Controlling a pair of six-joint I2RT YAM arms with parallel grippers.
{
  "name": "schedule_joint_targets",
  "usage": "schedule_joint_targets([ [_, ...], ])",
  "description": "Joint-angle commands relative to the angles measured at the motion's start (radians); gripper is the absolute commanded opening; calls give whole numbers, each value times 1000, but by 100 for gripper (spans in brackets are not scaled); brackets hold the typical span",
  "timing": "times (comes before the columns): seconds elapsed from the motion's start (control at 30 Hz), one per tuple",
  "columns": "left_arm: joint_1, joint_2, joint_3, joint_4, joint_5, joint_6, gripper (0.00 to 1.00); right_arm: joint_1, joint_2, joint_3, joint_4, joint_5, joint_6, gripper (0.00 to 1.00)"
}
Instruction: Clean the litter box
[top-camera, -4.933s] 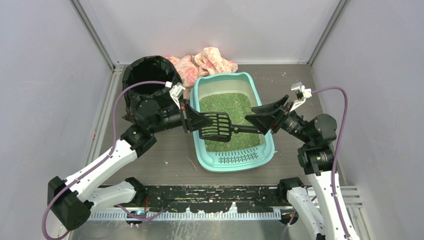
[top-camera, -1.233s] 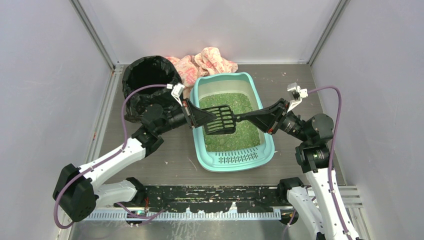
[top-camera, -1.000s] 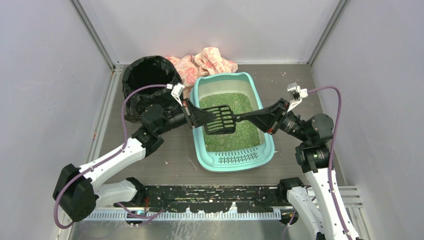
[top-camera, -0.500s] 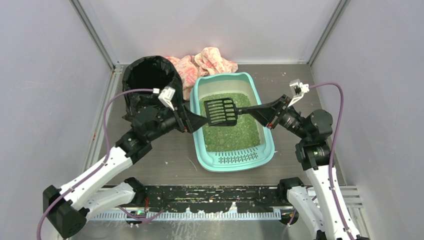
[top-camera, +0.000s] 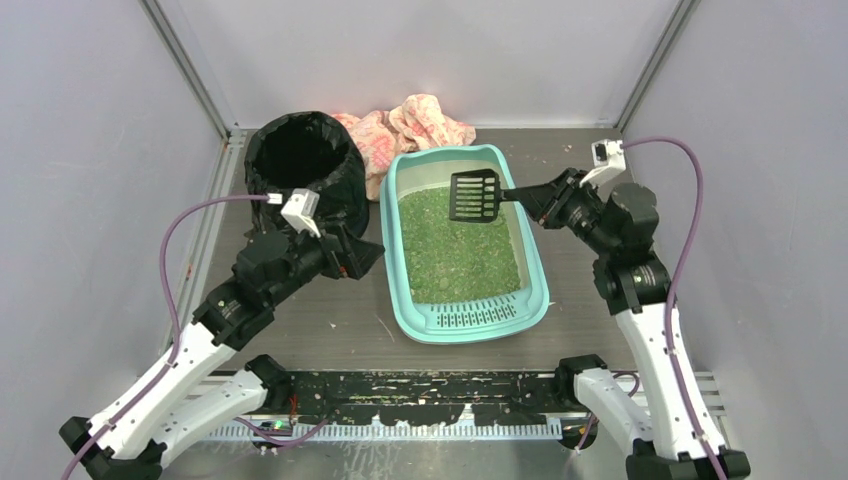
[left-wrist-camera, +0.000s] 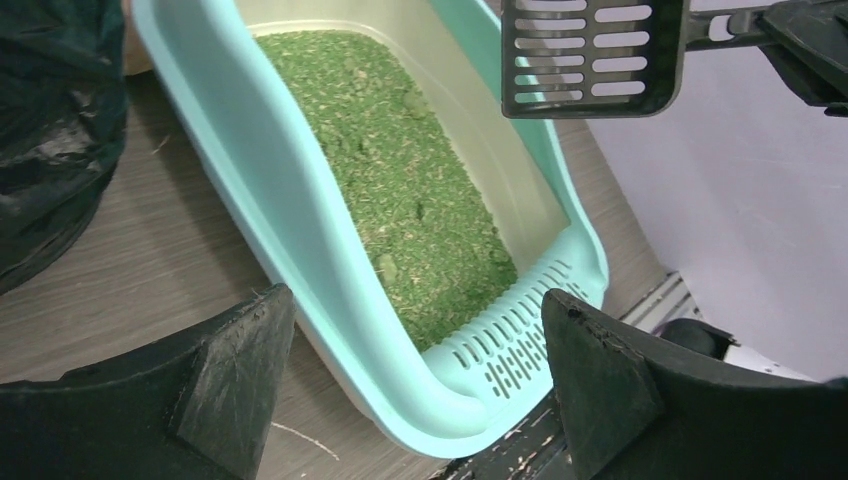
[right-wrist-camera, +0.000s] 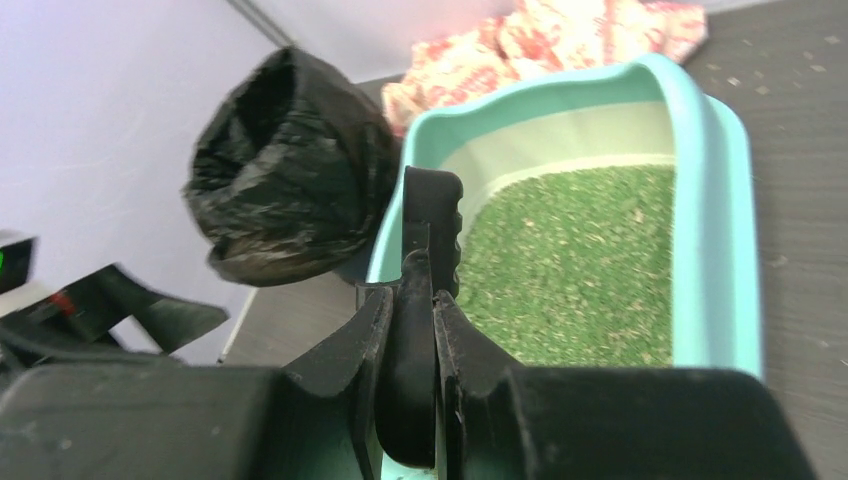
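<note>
Litter box (top-camera: 388, 260) in the middle of the table (top-camera: 300, 325), long sides running away from the arm bases, slotted lip (top-camera: 478, 318) at the near end. Filled with green litter (top-camera: 455, 245) over most of the floor; pale bare wall showing at the far end. Flanked at the far left corner by a round bin (top-camera: 342, 190) lined with a black bag, standing just beside the box. Crumpled pink-and-white cloth (top-camera: 415, 122) behind both, by the back wall.

Right gripper (top-camera: 540, 196) clamped tight on the handle of a black scoop (top-camera: 475, 196). Reaches in from the right across the box's right rim, near the far end. Carries the slotted head out over the far part of the litter, lifted above it and not touching. From the right wrist camera: handle seen edge-on, squeezed between the two fingers (right-wrist-camera: 365, 350), box and bin beyond.

Left gripper (top-camera: 365, 258) spread wide, nothing between the fingers. Hangs above the table just left of the box's left wall, on the near side of the bin, pointing toward the box and apart from both. From the left wrist camera: black fingers at the two bottom corners, box lying slantwise in the gap between them, scoop head high at the upper right with the other gripper behind it.
</note>
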Motion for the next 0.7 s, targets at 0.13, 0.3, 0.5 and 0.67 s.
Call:
schedule_joint_targets([
  [0.13,-1,155,152,21,-96,81,93,-3,158,61,24,90,-73,1],
  [0.3,4,332,292,68,-80,161,94,3,294,119,77,113,-99,1],
  [0.5,184,552,464,167,96,122,96,56,471,188,126,157,-128,1],
  [0.67,281,677,595,170,235,28,91,140,629,415,-39,271,-201,1],
])
